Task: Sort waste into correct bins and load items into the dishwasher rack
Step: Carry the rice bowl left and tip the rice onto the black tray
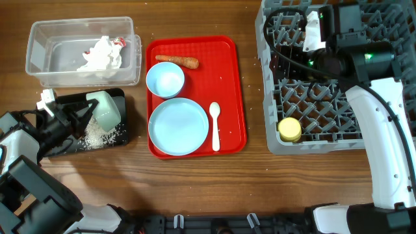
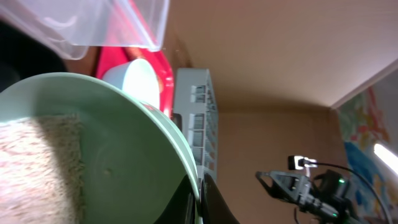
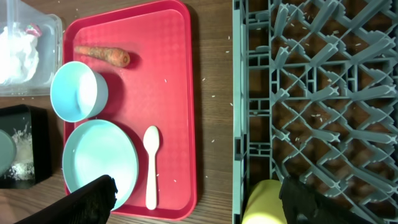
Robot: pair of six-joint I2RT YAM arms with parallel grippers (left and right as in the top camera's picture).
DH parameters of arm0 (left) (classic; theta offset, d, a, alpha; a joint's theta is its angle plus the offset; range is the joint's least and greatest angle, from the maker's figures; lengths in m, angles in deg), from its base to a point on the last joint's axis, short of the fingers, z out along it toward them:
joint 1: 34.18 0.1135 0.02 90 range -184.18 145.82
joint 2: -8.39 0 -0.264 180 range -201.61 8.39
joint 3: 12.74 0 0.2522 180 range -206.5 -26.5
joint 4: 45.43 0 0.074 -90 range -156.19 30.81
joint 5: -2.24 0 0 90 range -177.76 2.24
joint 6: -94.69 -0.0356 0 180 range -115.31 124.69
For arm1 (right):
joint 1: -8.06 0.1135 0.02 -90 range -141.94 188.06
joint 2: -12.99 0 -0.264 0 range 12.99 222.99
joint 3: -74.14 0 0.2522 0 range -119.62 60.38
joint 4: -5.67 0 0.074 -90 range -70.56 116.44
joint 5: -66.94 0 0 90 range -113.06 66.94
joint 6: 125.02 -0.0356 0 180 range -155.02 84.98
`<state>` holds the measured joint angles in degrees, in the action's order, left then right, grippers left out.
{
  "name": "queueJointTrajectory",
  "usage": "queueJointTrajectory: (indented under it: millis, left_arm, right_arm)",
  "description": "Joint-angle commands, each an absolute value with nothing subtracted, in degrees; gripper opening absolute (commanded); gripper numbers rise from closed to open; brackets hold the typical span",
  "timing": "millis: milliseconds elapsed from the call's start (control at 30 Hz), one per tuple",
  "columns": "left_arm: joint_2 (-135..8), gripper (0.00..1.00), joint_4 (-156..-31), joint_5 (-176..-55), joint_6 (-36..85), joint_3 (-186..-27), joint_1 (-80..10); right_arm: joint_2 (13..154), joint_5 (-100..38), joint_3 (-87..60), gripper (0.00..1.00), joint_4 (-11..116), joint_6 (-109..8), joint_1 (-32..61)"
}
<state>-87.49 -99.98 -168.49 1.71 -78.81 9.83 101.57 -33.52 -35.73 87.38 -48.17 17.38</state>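
Note:
My left gripper (image 1: pixel 90 108) is shut on the rim of the mint-white bowl (image 1: pixel 104 107), tilted over the black tray (image 1: pixel 123 117), where rice grains (image 1: pixel 101 135) lie. In the left wrist view rice (image 2: pixel 37 162) still sits inside the bowl (image 2: pixel 124 162), pinched at its rim (image 2: pixel 200 199). The clear tub (image 1: pixel 39 68) holds the napkin (image 1: pixel 101 55) and red wrapper (image 1: pixel 117 41). The carrot (image 1: pixel 177 61), blue bowl (image 1: pixel 165 79), plate (image 1: pixel 178 126) and spoon (image 1: pixel 215 125) lie on the red tray. My right gripper (image 1: pixel 286 42) is open and empty above the rack (image 1: pixel 325 110), which holds the yellow cup (image 1: pixel 289 129). No brown lump shows.
The red serving tray (image 1: pixel 234 84) lies between the bins and the rack. Stray rice grains dot the tray, the wooden table and the rack floor (image 3: pixel 317 93). My right arm (image 1: pixel 383 123) reaches over the rack's right side.

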Motion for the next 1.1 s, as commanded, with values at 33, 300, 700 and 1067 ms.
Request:
queueJointTrajectory:
  millis: [33,300,700,1067]
  left_arm:
    - [-88.08,0.04,-99.88,-176.01,0.59,-78.46,10.38]
    - [-88.06,0.04,-99.88,-178.11,6.12,-78.46,12.69]
    - [-87.79,0.04,-100.29,-178.11,10.10,-78.46,19.25]
    - [-86.50,0.04,-101.27,-176.42,12.68,-78.53,19.36]
  right_arm:
    - [100.63,-33.21,-36.80,0.87,87.66,-47.07,17.62]
    - [100.63,-33.17,-36.80,0.87,87.66,-46.99,17.62]
    - [100.63,-33.17,-36.80,0.87,87.71,-46.96,17.62]
    - [100.63,-33.19,-36.80,0.87,87.84,-47.05,17.62]
